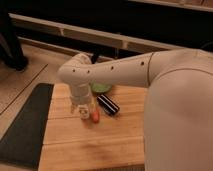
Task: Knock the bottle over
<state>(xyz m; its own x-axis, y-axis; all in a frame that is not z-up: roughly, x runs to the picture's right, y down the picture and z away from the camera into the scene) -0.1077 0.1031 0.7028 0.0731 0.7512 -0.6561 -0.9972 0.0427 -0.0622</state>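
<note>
My white arm reaches in from the right and bends down over a wooden table (90, 145). The gripper (81, 102) hangs below the wrist, near the table's far left part, mostly hidden by the arm. Right at its lower end shows a small whitish piece with faint markings, which looks like the bottle (82, 111). It stands against the gripper, and I cannot tell whether it is held or only touched. A small orange carrot-like piece (95, 116) lies just right of it.
A black cylinder with white stripes (108, 105) lies on the table to the right of the gripper. A green object (101, 88) sits behind it, partly hidden by the arm. A dark mat (27, 125) lies left of the table. A dark wall base runs behind.
</note>
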